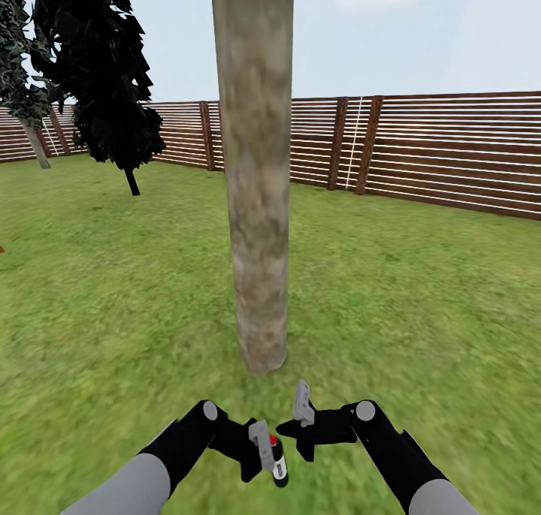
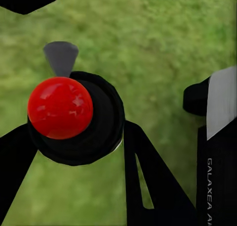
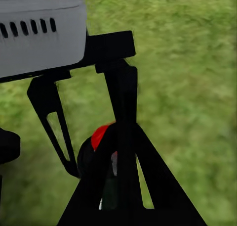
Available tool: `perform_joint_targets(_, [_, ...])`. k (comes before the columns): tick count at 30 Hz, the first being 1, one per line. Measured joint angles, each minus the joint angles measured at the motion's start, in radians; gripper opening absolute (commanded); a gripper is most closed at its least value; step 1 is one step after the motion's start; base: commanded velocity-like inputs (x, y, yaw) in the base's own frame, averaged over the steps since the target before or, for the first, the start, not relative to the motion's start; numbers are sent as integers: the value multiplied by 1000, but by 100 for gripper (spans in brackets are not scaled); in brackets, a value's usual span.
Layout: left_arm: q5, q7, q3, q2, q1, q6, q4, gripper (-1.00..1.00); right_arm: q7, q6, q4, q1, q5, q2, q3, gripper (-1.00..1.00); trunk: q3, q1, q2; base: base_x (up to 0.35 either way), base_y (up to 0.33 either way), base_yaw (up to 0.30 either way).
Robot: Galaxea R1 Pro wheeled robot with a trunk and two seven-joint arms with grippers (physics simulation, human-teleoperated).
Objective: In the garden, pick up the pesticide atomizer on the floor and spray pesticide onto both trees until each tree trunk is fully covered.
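A thick mottled grey-brown tree trunk (image 1: 257, 200) rises straight ahead from the grass (image 1: 421, 290), close in front of both arms. My left gripper (image 1: 270, 453) is shut on the pesticide atomizer (image 1: 279, 464), a small black bottle with a red cap and a white label, held low before the trunk's base. The left wrist view looks down on the red cap of the atomizer (image 2: 61, 107) between the black fingers. My right gripper (image 1: 303, 411) hangs just to the right of it, fingers together and holding nothing. The atomizer's cap (image 3: 100, 136) peeks out behind the fingers. No mist is visible.
A second pale trunk (image 1: 36, 146) with dark green foliage stands far left by the fence (image 1: 451, 147). A black-leaved tree (image 1: 105, 72) on a thin dark trunk stands at back left. Lawn spreads on both sides of the near trunk.
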Motion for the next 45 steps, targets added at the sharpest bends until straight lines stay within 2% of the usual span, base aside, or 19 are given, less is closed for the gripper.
perform_joint_targets(21, [19, -9, 3, 1, -1, 0, -27, -100, 0, 0, 0, 0, 0, 0, 0, -100, 0, 0, 0, 0, 0, 0])
perform_joint_targets(28, [9, -5, -2, 11, 1, 1, -12, -100, 0, 0, 0, 0, 0, 0, 0, -100, 0, 0, 0, 0, 0, 0])
perform_joint_targets(29, [7, -3, -4, 20, 2, 3, -10, -100, 0, 0, 0, 0, 0, 0, 0, -100, 0, 0, 0, 0, 0, 0])
perform_joint_targets(32, [2, -2, -8, 87, 4, 6, -9, -100, 0, 0, 1, 0, 0, -3, 0, -100, 0, 0, 0, 0, 0, 0])
perform_joint_targets(36, [3, 3, -5, 155, 3, 16, -11, -100, 0, -1, 7, 0, 1, -9, -1, -100, 0, 0, 0, 0, 0, 0])
perform_joint_targets(37, [2, 4, -2, 176, 8, 21, -17, -100, -3, -2, 14, 0, 2, -24, -5, -100, 0, 0, 0, 0, 0, 0])
perform_joint_targets(38, [3, 4, 3, 191, 11, 53, -19, -100, -11, -3, 48, 0, 2, -48, -8, -100, 0, 0, 0, 0, 0, 0])
perform_joint_targets(39, [8, 41, 32, 212, 12, 216, -20, -100, -114, -3, 133, 0, 0, -79, -12, -100, 0, 0, 0, 0, 0, 0])
perform_joint_targets(40, [22, 118, 126, 212, 14, 280, -15, -100, -250, -4, 192, 0, -4, -86, -29, -100, 0, 0, 0, 0, 0, 0])
perform_joint_targets(42, [36, 220, 269, 203, 15, 309, -3, -100, -399, -4, 298, 1, -5, -88, -82, -100, 0, 0, 0, 0, 0, 0])
perform_joint_targets(43, [40, 240, 306, 198, 15, 313, 10, -100, -438, -5, 343, 2, -6, -89, -112, 100, 0, 0, 0, 0, 0, 0])
perform_joint_targets(44, [46, 257, 341, 194, 16, 316, 35, -100, -495, -6, 407, 2, -5, -89, -159, 100, 0, 0, 0, 0, 0, 0])
perform_joint_targets(45, [54, 265, 357, 192, 17, 315, 50, -100, -540, -7, 453, 2, -6, -92, -193, 100, 0, 0, 0, 0, 0, 0])
